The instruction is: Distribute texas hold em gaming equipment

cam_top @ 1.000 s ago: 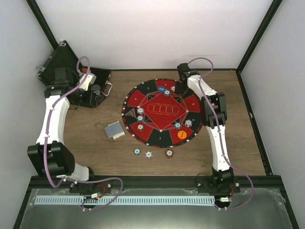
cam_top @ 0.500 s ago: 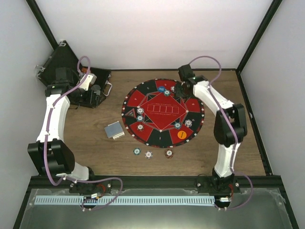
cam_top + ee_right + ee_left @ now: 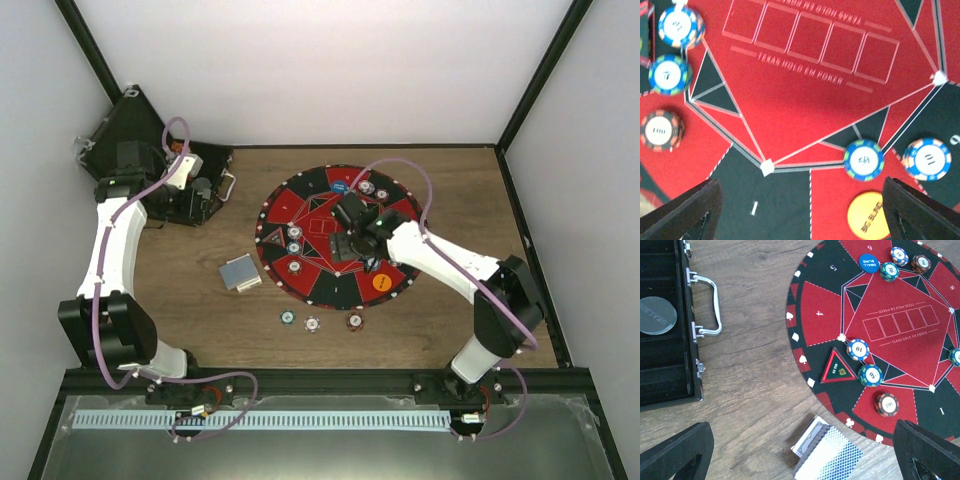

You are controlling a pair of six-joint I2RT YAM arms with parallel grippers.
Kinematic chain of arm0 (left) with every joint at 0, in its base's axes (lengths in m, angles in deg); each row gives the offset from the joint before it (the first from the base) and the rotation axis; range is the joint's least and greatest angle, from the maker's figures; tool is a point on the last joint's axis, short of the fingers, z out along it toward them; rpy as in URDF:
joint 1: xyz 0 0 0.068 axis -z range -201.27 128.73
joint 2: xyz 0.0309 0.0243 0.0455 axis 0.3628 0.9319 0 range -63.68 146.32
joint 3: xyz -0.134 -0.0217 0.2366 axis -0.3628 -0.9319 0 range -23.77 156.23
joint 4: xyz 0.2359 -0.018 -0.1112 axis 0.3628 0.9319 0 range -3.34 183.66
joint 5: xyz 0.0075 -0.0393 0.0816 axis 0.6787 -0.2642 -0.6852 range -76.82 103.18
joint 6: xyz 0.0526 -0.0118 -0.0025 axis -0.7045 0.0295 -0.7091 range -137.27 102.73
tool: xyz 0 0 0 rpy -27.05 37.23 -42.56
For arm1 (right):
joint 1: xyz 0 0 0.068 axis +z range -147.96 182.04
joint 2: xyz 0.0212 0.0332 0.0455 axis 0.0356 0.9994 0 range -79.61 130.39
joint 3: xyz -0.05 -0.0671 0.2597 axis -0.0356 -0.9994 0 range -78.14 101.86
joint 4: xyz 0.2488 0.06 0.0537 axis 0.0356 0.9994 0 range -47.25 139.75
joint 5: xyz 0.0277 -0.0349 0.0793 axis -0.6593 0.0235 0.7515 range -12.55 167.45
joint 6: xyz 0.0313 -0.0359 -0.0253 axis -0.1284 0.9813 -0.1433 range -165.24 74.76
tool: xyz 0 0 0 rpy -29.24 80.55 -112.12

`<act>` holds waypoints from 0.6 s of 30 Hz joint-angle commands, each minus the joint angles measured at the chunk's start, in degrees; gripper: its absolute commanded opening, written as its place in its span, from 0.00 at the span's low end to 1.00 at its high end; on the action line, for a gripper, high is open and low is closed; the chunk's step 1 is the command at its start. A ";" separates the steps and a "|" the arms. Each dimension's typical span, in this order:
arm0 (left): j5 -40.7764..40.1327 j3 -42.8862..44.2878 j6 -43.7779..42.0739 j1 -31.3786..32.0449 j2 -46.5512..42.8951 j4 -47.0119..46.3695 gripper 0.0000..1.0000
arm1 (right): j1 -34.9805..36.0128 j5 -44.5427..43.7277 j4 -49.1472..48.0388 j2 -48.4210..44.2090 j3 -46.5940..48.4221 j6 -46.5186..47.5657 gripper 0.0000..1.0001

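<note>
Right wrist view has our right gripper [image 3: 800, 200] spread wide and empty over the mat [image 3: 805, 95], with a teal chip [image 3: 863, 159], a blue-and-orange chip [image 3: 926, 159] and the orange button [image 3: 868, 219] crowded together near one finger. We judge that a descent here could catch two pieces at once, or shove a flat chip across the felt instead of lifting it. Our left gripper [image 3: 802, 437] is likewise wide open with nothing in it, above the open case, and the arms could clash if both reach inward.
</note>
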 commanded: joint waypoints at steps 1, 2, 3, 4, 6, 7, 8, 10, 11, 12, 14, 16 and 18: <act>0.56 0.00 -0.21 -0.22 -1.08 -0.37 1.00 | 4.34 -1.88 1.08 -4.39 -3.81 -4.52 0.89; 0.62 0.09 -0.22 -0.22 -1.06 -0.27 1.00 | 5.30 -1.77 1.13 -5.10 -4.85 -5.04 0.90; 0.69 0.18 -0.22 -0.27 -1.00 -0.20 1.00 | 6.28 -1.53 1.16 -5.71 -5.76 -5.53 0.90; 0.71 0.27 -0.18 -0.26 -1.06 -0.18 1.00 | 7.10 -1.19 1.30 -6.25 -6.76 -5.91 0.90; 0.72 0.30 -0.25 -0.24 -1.08 -0.09 1.00 | 8.82 -0.63 1.57 -7.32 -8.42 -6.63 0.90; 0.72 0.29 -0.21 -0.23 -1.08 -0.02 1.00 | 9.66 -0.32 1.69 -7.89 -9.36 -6.96 0.91; 0.67 0.36 -0.14 -0.21 -1.08 -0.01 1.00 | 10.49 0.04 1.72 -8.49 -10.33 -7.20 0.91; 0.58 0.38 -0.04 -0.21 -1.21 0.15 1.00 | 12.04 1.07 1.63 -9.69 -12.45 -7.75 0.92; 0.70 0.46 0.00 -0.22 -1.25 0.23 1.00 | 12.63 1.60 1.39 -10.18 -13.56 -8.01 0.92; 0.71 0.51 0.02 -0.22 -1.38 0.32 1.00 | 13.33 2.29 1.14 -10.64 -14.70 -8.32 0.93; 0.55 0.55 0.05 -0.28 -1.68 0.35 1.00 | 14.70 3.05 0.60 -11.27 -16.75 -8.83 0.94; 0.54 0.56 0.03 -0.27 -1.90 0.43 1.00 | 15.80 3.30 0.61 -11.32 -18.18 -9.32 0.94; 0.45 0.47 0.06 -0.21 -2.00 0.52 1.00 | 17.00 3.63 0.61 -11.15 -19.31 -9.65 0.94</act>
